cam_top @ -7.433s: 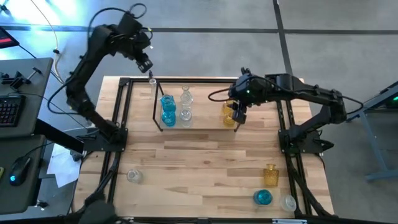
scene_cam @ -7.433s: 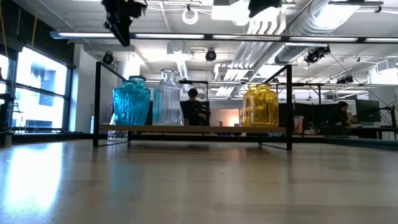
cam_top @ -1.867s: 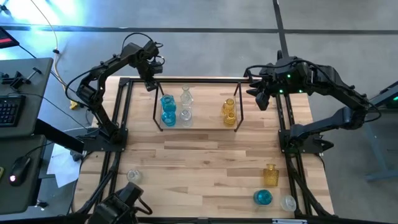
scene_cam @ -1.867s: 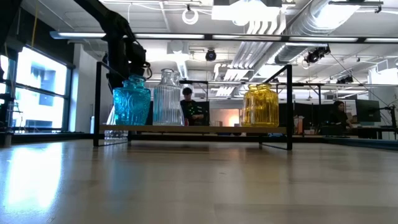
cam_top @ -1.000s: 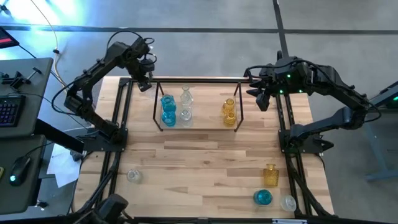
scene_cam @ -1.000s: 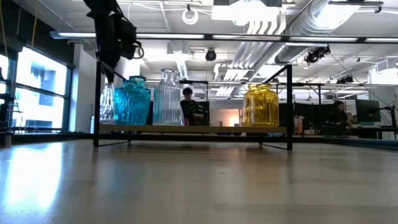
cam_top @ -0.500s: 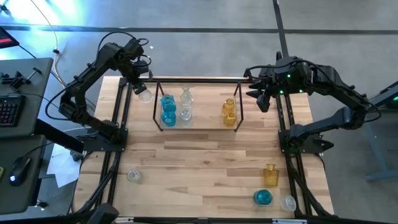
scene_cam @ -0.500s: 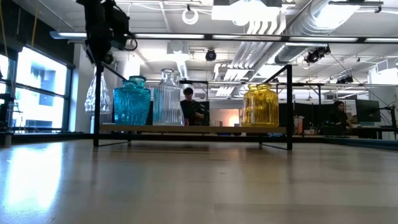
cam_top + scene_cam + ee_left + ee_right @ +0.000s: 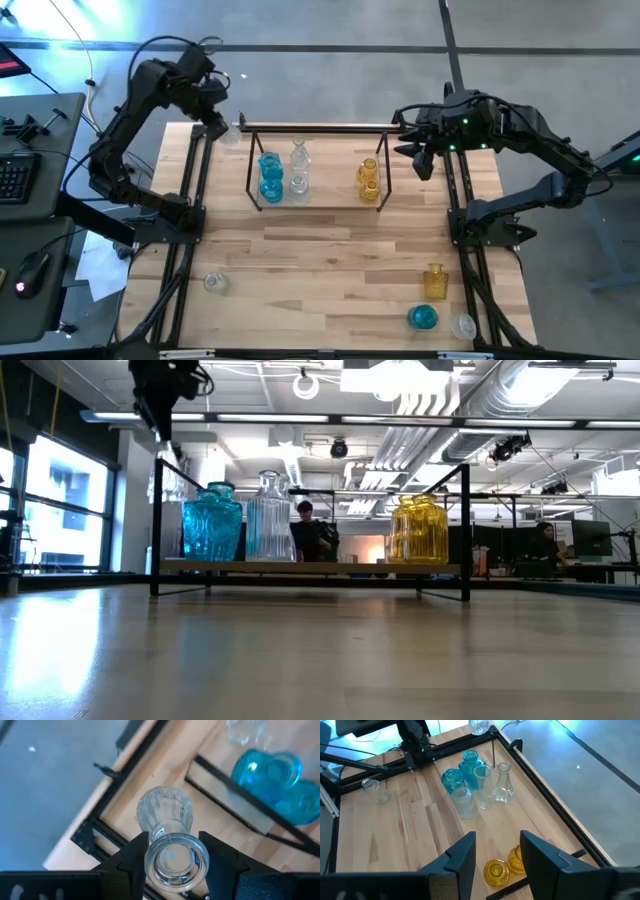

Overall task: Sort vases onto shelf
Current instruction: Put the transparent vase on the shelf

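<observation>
While the left end effector (image 9: 176, 851) grips it, the ribbed clear vase (image 9: 165, 814) hangs neck-up.

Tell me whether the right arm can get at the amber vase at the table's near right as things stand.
Probably yes: the amber vase stands apart in the open on the right side, and the right tool is empty with nothing between them.
</observation>
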